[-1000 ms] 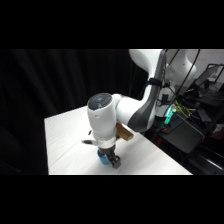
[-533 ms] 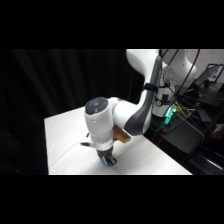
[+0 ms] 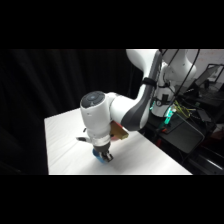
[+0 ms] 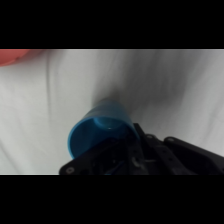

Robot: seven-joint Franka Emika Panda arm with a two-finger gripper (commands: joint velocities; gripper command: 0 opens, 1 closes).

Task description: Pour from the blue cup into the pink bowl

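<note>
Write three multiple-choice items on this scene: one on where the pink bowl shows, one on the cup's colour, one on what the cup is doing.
1. In the wrist view, where does the pink bowl show?
A. upper left corner
B. lower right corner
C. dead centre

2. What colour is the cup at the tool?
A. green
B. blue
C. yellow

3. How does the cup stand in the wrist view?
A. upside down on the bowl
B. lying crushed flat
C. mouth open toward the camera, apart from the bowl

Answers: 1 A, a pinkish-red edge shows only at that corner. 2 B, its wall and inside are bright blue. 3 C, its round rim and inside face the camera, with white table between it and the bowl.
</note>
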